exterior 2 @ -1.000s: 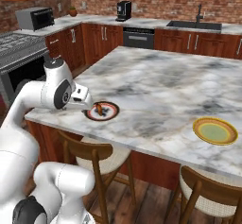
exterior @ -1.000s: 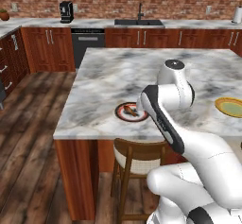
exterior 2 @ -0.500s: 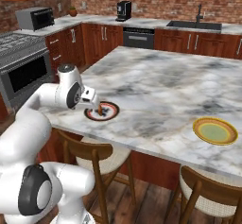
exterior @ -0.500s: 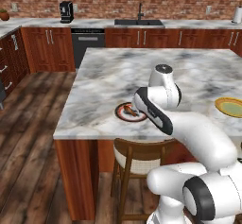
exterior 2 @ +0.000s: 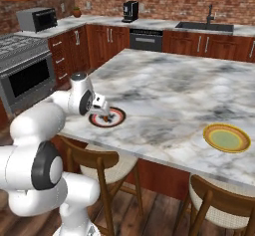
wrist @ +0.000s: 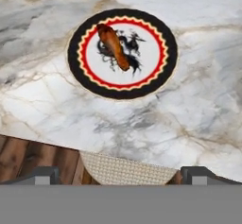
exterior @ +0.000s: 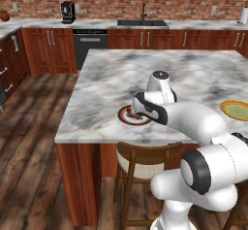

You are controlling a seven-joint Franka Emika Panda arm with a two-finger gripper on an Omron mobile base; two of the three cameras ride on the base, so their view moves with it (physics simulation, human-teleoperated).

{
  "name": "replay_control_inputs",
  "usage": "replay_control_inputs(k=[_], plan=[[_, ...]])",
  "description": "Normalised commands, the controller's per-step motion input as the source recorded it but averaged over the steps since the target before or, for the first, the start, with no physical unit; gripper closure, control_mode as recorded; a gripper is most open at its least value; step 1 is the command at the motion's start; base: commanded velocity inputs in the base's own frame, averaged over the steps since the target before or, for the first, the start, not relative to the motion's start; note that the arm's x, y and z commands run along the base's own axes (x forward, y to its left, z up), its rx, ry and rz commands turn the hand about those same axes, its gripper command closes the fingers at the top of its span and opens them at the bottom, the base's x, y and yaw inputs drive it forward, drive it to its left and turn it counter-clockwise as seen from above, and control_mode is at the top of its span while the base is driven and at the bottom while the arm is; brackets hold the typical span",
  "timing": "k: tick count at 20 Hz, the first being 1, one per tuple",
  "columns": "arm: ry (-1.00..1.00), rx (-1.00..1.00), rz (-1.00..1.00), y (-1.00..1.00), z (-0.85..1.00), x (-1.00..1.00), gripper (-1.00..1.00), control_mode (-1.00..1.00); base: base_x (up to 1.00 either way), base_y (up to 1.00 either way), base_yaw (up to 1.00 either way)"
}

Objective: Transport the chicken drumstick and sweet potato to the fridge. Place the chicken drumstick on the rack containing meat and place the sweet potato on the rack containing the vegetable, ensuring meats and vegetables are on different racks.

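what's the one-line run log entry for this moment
phase: approach | gripper: open, empty, above island counter edge | target: chicken drumstick on black-rimmed plate | fridge step: not yet done

Glossy white rounded arm segments (exterior: 203,127), dark grey joint discs, white base; tool (wrist: 121,175) tips small, dark.

Even, bright rendered light, soft faint shadows — slightly blurry, no glare
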Motion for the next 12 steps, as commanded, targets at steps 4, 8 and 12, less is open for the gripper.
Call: replay_control_inputs(k=[4,8,12], plan=[[0.00,0.00,0.00,0.03,-0.24,0.53,-1.00,-1.00,0.00,0.00,0.00],[0.04,-0.03,0.03,0.01,-0.26,0.31,-1.00,-1.00,0.00,0.00,0.00],[0.07,-0.06,0.03,0.02,-0.25,0.29,-1.00,-1.00,0.00,0.00,0.00]])
